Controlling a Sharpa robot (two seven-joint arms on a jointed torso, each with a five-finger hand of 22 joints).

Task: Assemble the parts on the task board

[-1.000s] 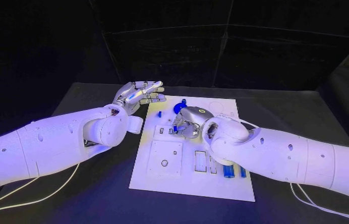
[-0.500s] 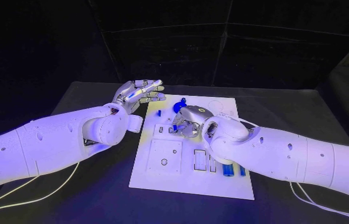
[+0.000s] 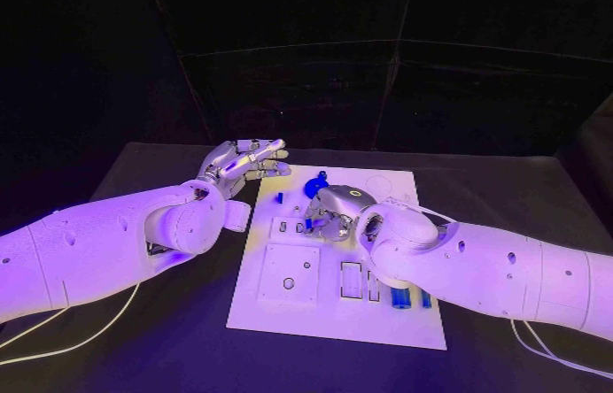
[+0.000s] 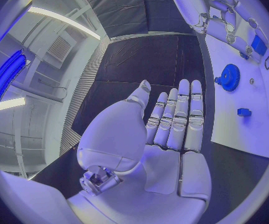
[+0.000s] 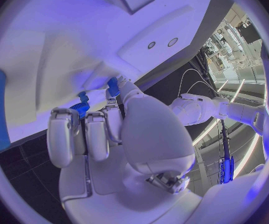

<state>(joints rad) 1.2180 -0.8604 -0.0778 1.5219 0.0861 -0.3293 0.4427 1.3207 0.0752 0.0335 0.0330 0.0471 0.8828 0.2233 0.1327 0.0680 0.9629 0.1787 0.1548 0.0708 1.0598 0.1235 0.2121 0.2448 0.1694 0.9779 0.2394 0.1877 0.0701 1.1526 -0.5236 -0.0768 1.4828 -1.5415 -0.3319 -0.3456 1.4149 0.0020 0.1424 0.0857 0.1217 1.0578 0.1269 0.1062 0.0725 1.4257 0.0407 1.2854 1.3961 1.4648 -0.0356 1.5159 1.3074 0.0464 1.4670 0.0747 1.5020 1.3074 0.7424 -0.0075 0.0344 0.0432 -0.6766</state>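
Observation:
The white task board lies mid-table. My right hand hovers over its far half, fingers curled in, pinching a small blue part; a ribbed blue piece shows by the fingertips. My left hand hovers flat and empty beside the board's far left corner, fingers straight together. A blue gear sits beyond the right hand, and a small blue piece lies between the hands. The left wrist view shows the gear and small piece.
Two long blue parts lie on the board's near right, partly under my right forearm. Rectangular recesses and slots mark the board's near half. Dark tabletop surrounds the board, with a white cable at the near left.
My left hand has not moved. The right hand stays in place over the board with its fingers curled.

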